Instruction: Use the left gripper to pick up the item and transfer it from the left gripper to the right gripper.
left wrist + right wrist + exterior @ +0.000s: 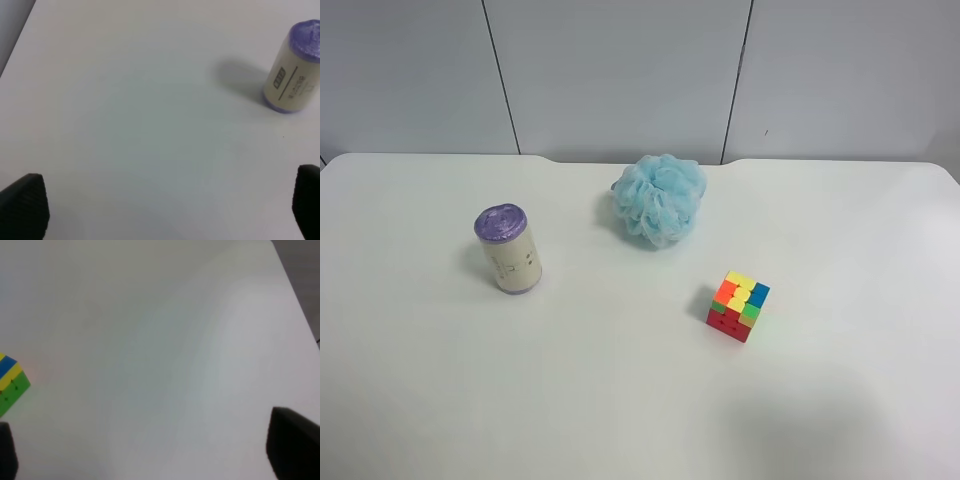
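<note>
One item (507, 250) upright | one puff (659, 199) | one cube (738, 305) | left gripper (165, 210), right gripper (150, 450): fingers apart, empty

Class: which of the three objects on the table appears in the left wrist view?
The upright cream-labelled roll with purple ends. The puzzle cube shows in the right wrist view instead, the blue bath puff in neither.
</note>
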{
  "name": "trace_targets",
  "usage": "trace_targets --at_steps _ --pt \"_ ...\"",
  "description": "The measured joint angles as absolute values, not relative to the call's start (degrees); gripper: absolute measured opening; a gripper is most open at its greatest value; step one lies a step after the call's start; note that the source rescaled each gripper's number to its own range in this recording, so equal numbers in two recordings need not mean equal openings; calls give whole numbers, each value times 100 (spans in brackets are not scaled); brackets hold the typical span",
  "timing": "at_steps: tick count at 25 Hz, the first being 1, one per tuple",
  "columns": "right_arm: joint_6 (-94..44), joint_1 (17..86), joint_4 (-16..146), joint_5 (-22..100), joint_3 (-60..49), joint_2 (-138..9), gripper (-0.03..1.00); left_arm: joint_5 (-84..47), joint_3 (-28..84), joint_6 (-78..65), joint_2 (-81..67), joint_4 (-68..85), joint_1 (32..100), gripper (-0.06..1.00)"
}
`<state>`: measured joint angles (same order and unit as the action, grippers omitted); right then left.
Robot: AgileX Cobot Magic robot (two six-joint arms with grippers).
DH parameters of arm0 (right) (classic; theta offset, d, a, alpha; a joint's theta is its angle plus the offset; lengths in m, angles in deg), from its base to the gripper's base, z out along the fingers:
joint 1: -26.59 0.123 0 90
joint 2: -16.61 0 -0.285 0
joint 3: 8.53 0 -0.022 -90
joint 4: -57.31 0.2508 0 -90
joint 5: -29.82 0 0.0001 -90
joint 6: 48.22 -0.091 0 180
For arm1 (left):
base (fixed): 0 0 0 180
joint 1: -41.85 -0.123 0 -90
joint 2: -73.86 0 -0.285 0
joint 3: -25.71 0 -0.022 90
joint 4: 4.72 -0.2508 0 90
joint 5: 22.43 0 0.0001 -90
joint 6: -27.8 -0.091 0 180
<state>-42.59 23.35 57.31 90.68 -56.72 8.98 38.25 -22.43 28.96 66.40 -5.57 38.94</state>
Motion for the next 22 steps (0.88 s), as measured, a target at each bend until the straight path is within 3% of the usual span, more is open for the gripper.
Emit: trace_targets --at_steps 8,22 --pt "-4259 2335 5731 9068 -5672 898 100 4131 -1957 2891 6154 -514 3894 100" --pt "-4259 2335 5731 9066 -5672 898 100 4572 -339 2886 2509 -512 3894 100"
